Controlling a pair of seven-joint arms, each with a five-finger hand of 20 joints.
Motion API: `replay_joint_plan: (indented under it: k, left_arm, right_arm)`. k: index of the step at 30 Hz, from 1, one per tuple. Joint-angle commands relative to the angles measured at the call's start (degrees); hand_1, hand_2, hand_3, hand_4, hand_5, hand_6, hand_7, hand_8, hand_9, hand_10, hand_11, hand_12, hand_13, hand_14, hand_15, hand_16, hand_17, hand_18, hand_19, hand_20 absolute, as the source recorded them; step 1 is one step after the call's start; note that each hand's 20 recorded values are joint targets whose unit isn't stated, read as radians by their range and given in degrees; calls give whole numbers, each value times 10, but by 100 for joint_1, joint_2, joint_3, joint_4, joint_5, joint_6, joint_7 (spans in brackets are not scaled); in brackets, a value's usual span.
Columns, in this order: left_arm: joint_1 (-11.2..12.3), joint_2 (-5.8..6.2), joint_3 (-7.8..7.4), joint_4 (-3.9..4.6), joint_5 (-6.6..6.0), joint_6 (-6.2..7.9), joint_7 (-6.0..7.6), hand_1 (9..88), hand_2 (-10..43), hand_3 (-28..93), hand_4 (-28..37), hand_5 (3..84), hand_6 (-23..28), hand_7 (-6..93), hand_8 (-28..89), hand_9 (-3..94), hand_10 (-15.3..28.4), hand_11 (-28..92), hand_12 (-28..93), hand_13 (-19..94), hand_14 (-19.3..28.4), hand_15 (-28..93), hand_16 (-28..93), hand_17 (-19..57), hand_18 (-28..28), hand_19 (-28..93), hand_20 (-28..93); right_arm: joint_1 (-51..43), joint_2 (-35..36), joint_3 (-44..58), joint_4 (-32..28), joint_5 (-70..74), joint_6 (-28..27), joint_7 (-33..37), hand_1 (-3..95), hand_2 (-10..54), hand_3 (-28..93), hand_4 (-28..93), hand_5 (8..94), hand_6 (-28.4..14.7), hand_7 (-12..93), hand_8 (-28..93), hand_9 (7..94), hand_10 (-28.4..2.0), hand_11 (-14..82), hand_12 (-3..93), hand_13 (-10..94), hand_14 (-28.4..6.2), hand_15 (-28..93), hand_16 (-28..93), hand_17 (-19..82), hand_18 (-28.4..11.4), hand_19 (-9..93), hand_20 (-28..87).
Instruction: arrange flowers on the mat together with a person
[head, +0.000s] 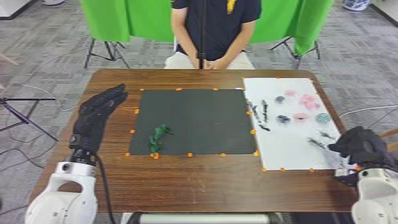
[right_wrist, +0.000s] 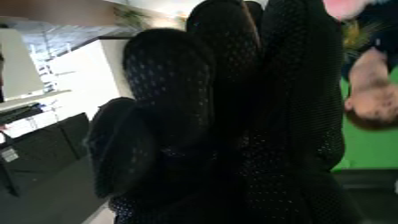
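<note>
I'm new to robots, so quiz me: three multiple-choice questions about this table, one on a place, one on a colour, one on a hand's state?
1. Where is the green sprig?
A on the dark mat
B on the floor
C on a chair

2. What colour is the sheet under the pink flowers?
A red
B blue
C white

3. The robot's left hand is:
A a fist
B open
C gripping a vase

Answers:
1 A: it lies near the mat's lower left.
2 C: white surrounds the flowers.
3 B: its fingers stretch out straight.
</note>
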Motion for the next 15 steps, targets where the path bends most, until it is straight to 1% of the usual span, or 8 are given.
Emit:
replay_joint_plan:
  k: [1,2,4,5,7,11,14,15]
  left_arm:
    - [73,-7,-50,-23,-11,12,-114,300,-31,614,-162,451,45,123,-51,424,130,160,147,303,158,77,56,12,96,13,129]
    - [50,-3,-52,-4,-11,-20,-137,300,-31,615,-162,451,45,123,-51,424,130,160,147,303,158,77,56,12,96,13,129]
    - [68,36,-82,-8,-9,0,-154,299,-30,614,-161,450,45,122,-51,424,129,161,147,303,157,77,56,12,96,13,129]
    - [54,52,-90,10,-8,-15,-200,298,-30,614,-161,450,45,123,-51,424,129,161,147,303,157,77,56,12,96,13,129]
    - [80,79,-123,16,-28,14,-211,298,-31,614,-160,450,45,123,-51,424,130,160,147,302,158,77,56,11,97,14,129]
    - [75,160,-161,45,-54,70,-226,297,-32,615,-159,449,45,122,-51,424,130,160,147,302,158,77,56,11,97,14,129]
    - [71,228,-173,84,-93,92,-243,297,-32,615,-159,448,45,122,-51,423,129,159,147,302,158,77,56,11,97,15,128]
    - [86,248,-175,92,-108,125,-238,296,-33,616,-159,448,45,122,-51,423,129,160,147,303,158,77,56,11,97,15,128]
  right_arm:
    - [419,-226,-507,-650,69,256,246,875,-85,-280,412,871,3,192,79,937,-99,313,186,937,-34,504,216,713,-80,911,254]
    - [478,-291,-589,-738,31,199,232,874,-86,-280,415,872,3,193,79,937,-99,315,185,937,-34,505,216,713,-80,912,254]
    - [701,-433,-867,-805,-24,186,200,873,-88,-281,424,873,3,193,81,937,-99,324,182,937,-34,513,215,712,-82,918,252]
    - [753,-504,-998,-865,-14,144,198,873,-89,-282,426,874,3,193,81,937,-99,326,181,937,-34,516,215,712,-81,920,253]
    - [942,-688,-1305,-876,-67,93,121,873,-90,-282,429,875,3,192,82,937,-99,331,180,937,-32,520,214,712,-82,924,254]
    - [1362,-1118,-1973,-721,-144,5,65,872,-94,-282,432,878,4,189,85,937,-98,337,175,937,-31,528,209,714,-81,930,256]
    - [1556,-1562,-2342,-578,-281,-192,55,872,-94,-282,435,879,5,189,86,937,-97,342,174,937,-30,531,208,717,-82,931,258]
    - [1605,-1714,-2435,-537,-318,-314,57,872,-95,-283,436,880,5,190,87,937,-97,344,174,937,-31,532,208,717,-82,931,260]
